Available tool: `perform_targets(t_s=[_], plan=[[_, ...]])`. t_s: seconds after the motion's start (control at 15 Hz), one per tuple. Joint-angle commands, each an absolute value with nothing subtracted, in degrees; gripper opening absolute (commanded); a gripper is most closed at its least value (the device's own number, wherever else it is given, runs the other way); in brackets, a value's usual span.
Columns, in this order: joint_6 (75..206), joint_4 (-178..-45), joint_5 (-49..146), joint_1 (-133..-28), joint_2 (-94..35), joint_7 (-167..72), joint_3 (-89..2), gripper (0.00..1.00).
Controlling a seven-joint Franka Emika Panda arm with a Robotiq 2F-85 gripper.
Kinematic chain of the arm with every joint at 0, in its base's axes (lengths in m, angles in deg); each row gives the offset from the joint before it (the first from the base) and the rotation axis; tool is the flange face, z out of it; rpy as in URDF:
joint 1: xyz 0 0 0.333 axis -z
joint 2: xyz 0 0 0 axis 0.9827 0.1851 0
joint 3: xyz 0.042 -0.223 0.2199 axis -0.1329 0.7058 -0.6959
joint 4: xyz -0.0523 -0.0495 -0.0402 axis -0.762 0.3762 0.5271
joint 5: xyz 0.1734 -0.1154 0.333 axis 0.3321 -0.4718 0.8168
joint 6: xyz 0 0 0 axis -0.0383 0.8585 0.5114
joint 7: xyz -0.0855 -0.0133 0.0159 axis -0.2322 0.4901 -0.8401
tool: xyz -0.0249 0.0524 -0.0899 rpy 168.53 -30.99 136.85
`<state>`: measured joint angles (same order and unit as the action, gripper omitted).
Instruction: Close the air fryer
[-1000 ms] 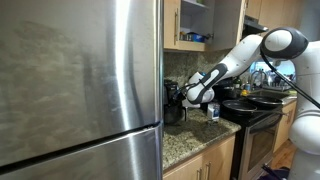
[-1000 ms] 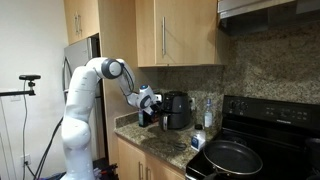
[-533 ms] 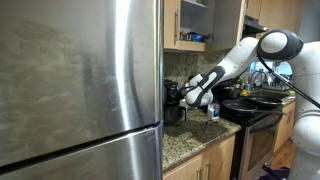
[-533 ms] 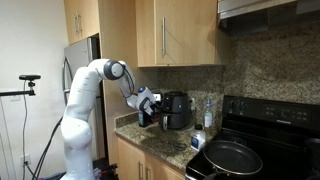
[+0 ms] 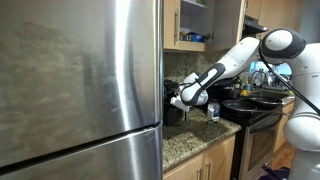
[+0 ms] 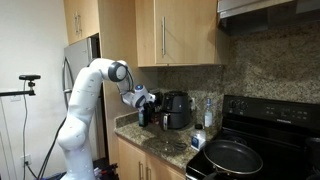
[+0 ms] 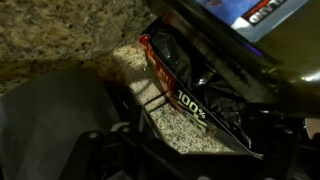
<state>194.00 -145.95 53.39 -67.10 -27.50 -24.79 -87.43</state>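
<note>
The air fryer (image 6: 180, 108) is a small dark box on the granite counter, below the wooden cabinets. In an exterior view (image 5: 170, 106) the fridge edge partly hides it. My gripper (image 6: 143, 104) hangs just left of the air fryer's front, close to it, and also shows in an exterior view (image 5: 181, 99). I cannot tell whether it touches the air fryer. In the wrist view the gripper (image 7: 185, 160) is dim, with its fingers spread over things on the counter and nothing between them. A dark package marked "100%" (image 7: 188, 98) lies just beyond them.
A large steel fridge (image 5: 80, 80) fills the left side. A black stove (image 6: 285, 135) with a frying pan (image 6: 232, 156) stands to the right. A clear bottle (image 6: 208, 112) and a small jar (image 6: 198, 140) stand between the air fryer and the stove.
My gripper has shifted a little to the left, toward the fridge side. The air fryer has not visibly moved.
</note>
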Motion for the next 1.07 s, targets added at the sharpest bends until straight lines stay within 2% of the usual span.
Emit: perform_targets(t_s=[0.0, 0.2, 0.47, 0.53, 0.8, 0.87, 1.0], plan=[[194.00, -145.95, 53.38, -67.25, -27.50, -24.81, -87.19, 1.00], [181.33, -146.55, 61.50, -75.25, -34.29, -24.36, -78.06, 1.00], [168.16, -146.10, 46.81, -83.07, -38.32, -4.57, -66.10, 1.00], [173.10, -145.72, 51.54, -79.06, -35.64, -11.46, -71.41, 1.00], [172.27, -145.75, 50.47, -79.92, -36.27, -9.72, -70.60, 1.00], [164.69, -144.70, 49.67, -81.07, -37.68, -4.32, -69.27, 1.00], [159.25, -144.02, 44.22, -82.70, -38.54, 5.07, -66.81, 1.00]])
